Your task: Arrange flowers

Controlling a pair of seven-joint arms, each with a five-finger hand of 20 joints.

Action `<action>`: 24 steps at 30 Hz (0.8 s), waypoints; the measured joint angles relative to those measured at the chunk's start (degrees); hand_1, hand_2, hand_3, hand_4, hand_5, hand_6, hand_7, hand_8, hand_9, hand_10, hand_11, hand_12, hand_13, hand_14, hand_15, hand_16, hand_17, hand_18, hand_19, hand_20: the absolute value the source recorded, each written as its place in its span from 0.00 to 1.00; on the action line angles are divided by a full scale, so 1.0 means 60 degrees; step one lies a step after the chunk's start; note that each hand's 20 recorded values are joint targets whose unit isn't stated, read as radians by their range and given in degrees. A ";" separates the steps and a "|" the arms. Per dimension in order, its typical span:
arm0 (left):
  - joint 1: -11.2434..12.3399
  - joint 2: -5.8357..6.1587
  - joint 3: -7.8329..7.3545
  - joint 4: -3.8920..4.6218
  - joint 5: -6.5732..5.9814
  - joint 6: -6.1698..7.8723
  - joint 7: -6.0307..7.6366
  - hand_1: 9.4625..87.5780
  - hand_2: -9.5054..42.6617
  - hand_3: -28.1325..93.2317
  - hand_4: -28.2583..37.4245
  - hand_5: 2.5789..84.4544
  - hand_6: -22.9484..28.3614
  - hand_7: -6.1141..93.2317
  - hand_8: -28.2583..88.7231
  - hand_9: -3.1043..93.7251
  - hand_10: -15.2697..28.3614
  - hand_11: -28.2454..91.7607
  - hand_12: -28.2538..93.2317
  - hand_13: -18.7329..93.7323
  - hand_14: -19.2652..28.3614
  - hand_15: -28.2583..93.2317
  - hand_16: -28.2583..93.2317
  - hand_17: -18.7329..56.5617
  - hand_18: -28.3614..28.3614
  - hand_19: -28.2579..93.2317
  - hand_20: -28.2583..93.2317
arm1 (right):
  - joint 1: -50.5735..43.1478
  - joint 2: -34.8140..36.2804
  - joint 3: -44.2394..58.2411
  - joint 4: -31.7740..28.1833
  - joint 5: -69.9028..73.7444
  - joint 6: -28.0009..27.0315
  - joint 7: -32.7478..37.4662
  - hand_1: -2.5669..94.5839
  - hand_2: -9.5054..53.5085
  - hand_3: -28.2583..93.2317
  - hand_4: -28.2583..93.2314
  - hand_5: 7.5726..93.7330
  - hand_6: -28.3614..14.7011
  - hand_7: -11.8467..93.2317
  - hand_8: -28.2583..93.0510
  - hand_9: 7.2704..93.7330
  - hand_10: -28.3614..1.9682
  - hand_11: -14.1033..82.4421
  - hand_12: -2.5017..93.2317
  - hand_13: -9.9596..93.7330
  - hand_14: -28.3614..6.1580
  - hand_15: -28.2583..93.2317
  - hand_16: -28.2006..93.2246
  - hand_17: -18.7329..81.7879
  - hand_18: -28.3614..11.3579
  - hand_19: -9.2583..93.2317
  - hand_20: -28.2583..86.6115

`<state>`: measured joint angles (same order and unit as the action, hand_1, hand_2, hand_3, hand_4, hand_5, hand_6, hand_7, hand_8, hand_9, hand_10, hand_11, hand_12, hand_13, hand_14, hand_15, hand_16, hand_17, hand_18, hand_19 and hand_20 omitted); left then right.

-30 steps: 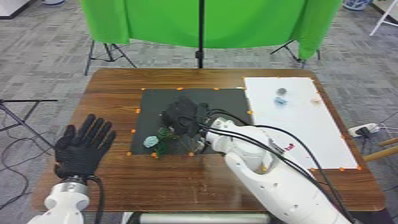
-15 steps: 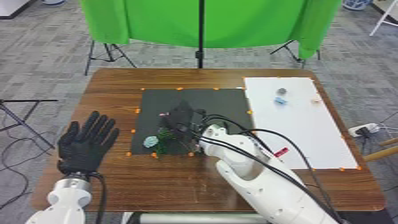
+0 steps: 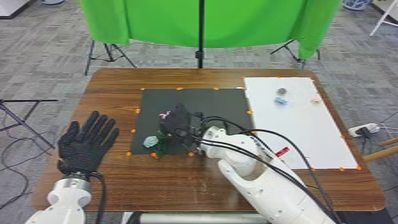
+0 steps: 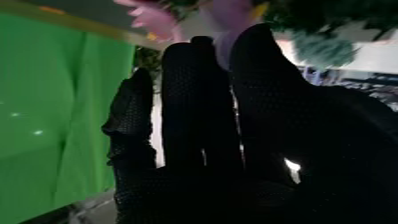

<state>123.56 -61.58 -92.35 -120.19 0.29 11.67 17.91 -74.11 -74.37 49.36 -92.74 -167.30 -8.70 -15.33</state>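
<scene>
At view's edge — pink flower (image 4: 157,22), cropped

green cloth (image 3: 213,25) on stands — grey carpet (image 3: 53,65), brown table (image 3: 200,187).

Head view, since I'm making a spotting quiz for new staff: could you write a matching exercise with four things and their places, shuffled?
Things
1. Left hand
2. Teal flower
3. White sheet
4. Green cloth

Places
A. Right of the dark mat
B. Beyond the table
C. Left of the mat
D. Near the mat's near left corner

Pairs: 1-C, 2-D, 3-A, 4-B
</scene>
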 measured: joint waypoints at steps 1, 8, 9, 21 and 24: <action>0.0010 0.0003 -0.0006 -0.0002 -0.0012 0.0000 0.0001 0.24 0.42 0.88 0.00 0.53 0.65 0.17 0.17 0.43 0.71 0.40 0.31 0.41 0.75 0.51 0.17 0.14 0.74 0.51 0.32 | -0.0004 0.0000 -0.0006 -0.0010 0.0003 -0.0048 0.0070 0.60 0.00 0.89 0.00 0.67 0.77 0.33 0.09 0.56 0.55 0.32 0.19 0.54 0.54 0.77 0.50 0.43 0.22 0.87 0.64; 0.0125 0.0005 -0.0062 -0.0015 -0.0144 -0.0004 0.0031 0.24 0.42 0.88 0.00 0.53 0.65 0.17 0.17 0.43 0.71 0.40 0.31 0.41 0.75 0.51 0.17 0.14 0.74 0.51 0.32 | -0.0082 0.0033 0.0113 -0.0270 0.0378 -0.0389 0.0823 0.58 0.00 0.92 0.00 0.67 0.81 0.32 0.09 0.50 0.55 0.29 0.18 0.52 0.51 0.78 0.46 0.41 0.21 0.87 0.64; 0.0137 0.0003 -0.0065 -0.0016 -0.0157 -0.0004 0.0032 0.24 0.42 0.88 0.00 0.53 0.65 0.17 0.17 0.43 0.71 0.40 0.31 0.41 0.75 0.51 0.17 0.14 0.74 0.51 0.32 | -0.0116 0.0045 0.0176 -0.0349 0.0581 -0.0461 0.0852 0.57 0.00 0.93 0.00 0.68 0.81 0.32 0.09 0.49 0.55 0.28 0.18 0.52 0.50 0.78 0.45 0.41 0.21 0.87 0.64; 0.0192 -0.0037 -0.0099 -0.0019 -0.0302 -0.0001 0.0019 0.24 0.42 0.88 0.00 0.53 0.65 0.17 0.17 0.44 0.71 0.40 0.31 0.41 0.75 0.51 0.17 0.14 0.73 0.51 0.32 | -0.0451 0.0227 0.0843 -0.1166 0.2128 -0.1820 0.1074 0.52 0.00 0.96 0.00 0.65 0.80 0.31 0.10 0.45 0.53 0.26 0.17 0.49 0.48 0.77 0.38 0.39 0.20 0.84 0.64; 0.0191 -0.0078 -0.0100 -0.0020 -0.0287 -0.0008 0.0007 0.24 0.42 0.88 0.00 0.53 0.65 0.17 0.16 0.43 0.71 0.40 0.31 0.41 0.75 0.51 0.17 0.14 0.73 0.51 0.32 | -0.0866 0.0412 0.1344 -0.1824 0.3017 -0.1634 0.1599 0.50 0.00 0.94 0.00 0.60 0.74 0.31 0.10 0.46 0.49 0.26 0.18 0.48 0.47 0.70 0.35 0.40 0.21 0.82 0.62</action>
<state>124.71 -62.05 -92.95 -120.31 -1.43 11.62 17.95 -79.31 -71.90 57.43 -103.68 -149.20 -18.51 -5.74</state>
